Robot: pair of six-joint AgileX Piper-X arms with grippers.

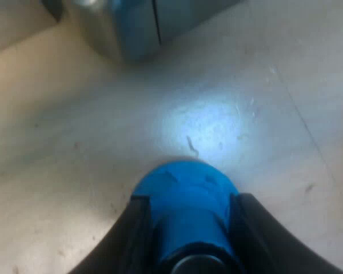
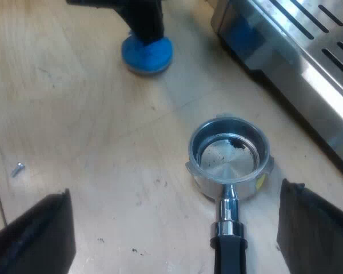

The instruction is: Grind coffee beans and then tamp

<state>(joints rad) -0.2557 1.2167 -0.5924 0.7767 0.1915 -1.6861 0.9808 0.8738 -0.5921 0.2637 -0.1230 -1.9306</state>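
The bench (image 2: 91, 125) is bare between the blue tamper (image 2: 147, 54) and the metal holder (image 2: 228, 162). The big machine (image 2: 308, 51) blocks the way just beside the holder.

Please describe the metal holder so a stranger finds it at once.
Find the espresso machine. On the table beside it lies the metal holder, a round steel cup with a dark handle. Unlike the blue tamper nearby, it is hollow.

Close downward wrist views, tamper (image 1: 186, 211) shared
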